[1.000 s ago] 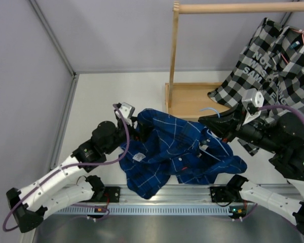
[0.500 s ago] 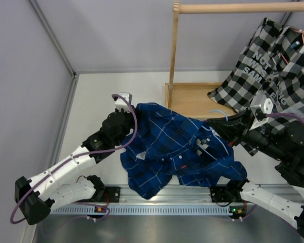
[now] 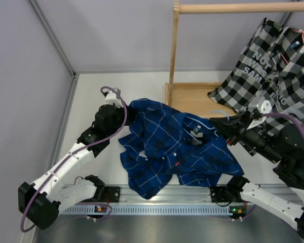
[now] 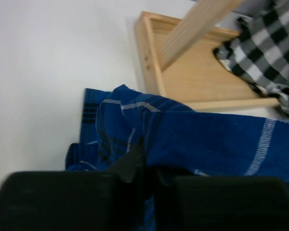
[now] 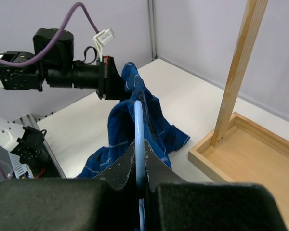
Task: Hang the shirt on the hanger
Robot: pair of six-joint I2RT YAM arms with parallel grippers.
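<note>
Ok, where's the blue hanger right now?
In the right wrist view the hanger stands edge-on in the shut right claw, its far end against the shirt that the left claw holds up; the wooden rack base lies to its right.

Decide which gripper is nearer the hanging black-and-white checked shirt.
Right. The right gripper, clamping the hanger, sits just beside the checked shirt. The left gripper grips the blue shirt at its far left edge, well away.

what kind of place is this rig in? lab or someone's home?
Likely a lab test cell: white table boxed in by plain grey panels, arms bolted to a metal rail, a bare wooden rack with a checked shirt.
</note>
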